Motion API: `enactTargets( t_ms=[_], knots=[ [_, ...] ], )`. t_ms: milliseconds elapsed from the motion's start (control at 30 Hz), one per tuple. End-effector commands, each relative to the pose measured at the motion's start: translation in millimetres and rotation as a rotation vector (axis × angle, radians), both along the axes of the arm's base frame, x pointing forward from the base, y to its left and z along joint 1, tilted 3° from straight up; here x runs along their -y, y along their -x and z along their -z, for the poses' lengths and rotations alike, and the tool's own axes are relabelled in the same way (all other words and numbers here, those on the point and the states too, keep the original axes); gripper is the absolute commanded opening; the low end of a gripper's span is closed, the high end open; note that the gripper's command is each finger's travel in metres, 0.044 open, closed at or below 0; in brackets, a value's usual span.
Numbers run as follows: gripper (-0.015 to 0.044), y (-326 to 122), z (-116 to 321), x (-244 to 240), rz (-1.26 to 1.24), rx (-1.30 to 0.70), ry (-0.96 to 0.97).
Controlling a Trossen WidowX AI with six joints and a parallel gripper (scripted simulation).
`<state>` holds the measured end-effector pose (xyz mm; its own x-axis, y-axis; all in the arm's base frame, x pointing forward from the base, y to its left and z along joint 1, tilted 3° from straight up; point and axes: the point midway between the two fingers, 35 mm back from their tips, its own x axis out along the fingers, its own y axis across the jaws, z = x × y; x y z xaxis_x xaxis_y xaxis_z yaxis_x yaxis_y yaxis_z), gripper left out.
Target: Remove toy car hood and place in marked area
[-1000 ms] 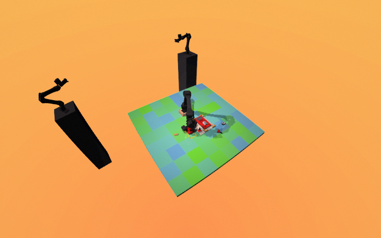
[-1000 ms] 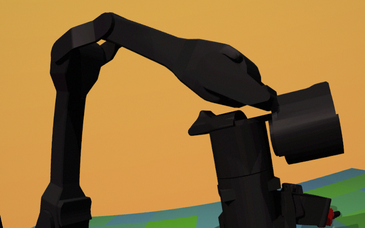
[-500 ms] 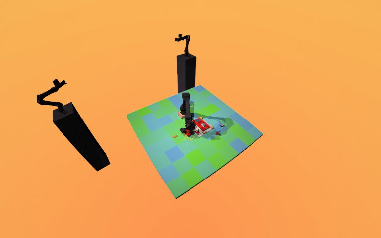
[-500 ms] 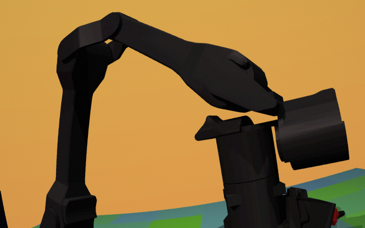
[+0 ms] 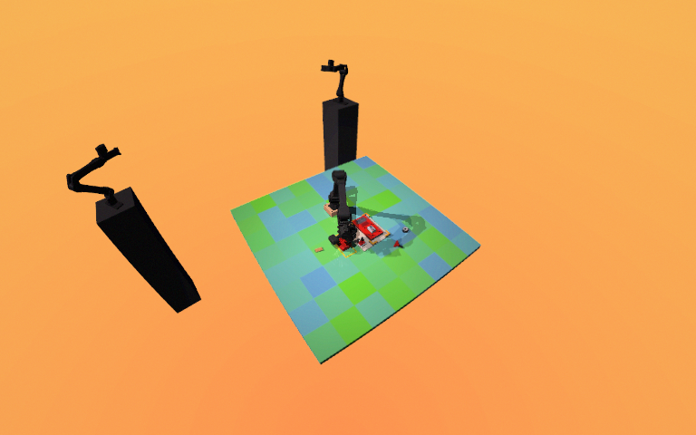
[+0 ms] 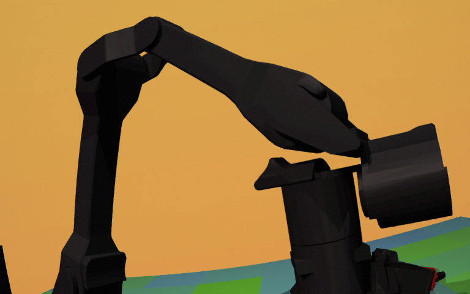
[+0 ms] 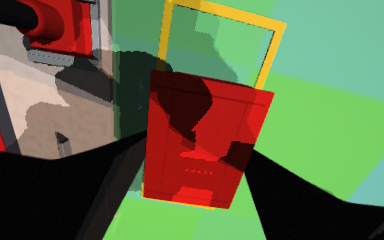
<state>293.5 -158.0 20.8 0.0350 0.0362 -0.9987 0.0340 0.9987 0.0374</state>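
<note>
The red hood [image 7: 200,125] [image 5: 344,246] is held between the two black fingers of my gripper [image 7: 197,144]. The gripper is shut on its long sides. In the wrist view the hood covers the near part of the yellow outline of the marked area [image 7: 230,13] [image 5: 349,256], and the far part shows beyond it. A thin yellow strip shows at the hood's near edge. Whether the hood touches the table cannot be told. The red toy car [image 5: 362,223] stands beside the marked area; part of it shows at the upper left of the wrist view.
A small orange-brown block [image 5: 319,249] lies on the other side of the marked area from the car. A wheel-like part [image 5: 404,229] and a small red part [image 5: 398,245] lie beyond the car. Two black pillars [image 5: 149,251] [image 5: 339,133] bearing arms stand off the table [image 5: 353,313].
</note>
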Motion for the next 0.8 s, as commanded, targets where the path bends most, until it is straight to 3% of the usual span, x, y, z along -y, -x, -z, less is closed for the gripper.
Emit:
enactTargets(
  t_ms=[0, 567, 767],
  knots=[
    [0.0, 0.0, 2.6, -0.1, 0.005, -0.001, 0.0],
    [0.0, -0.1, 10.9, -0.6, 0.005, -0.001, 0.0],
    [0.0157, -0.2, 8.8, -0.4, 0.0, 0.0, 0.0]
  ],
)
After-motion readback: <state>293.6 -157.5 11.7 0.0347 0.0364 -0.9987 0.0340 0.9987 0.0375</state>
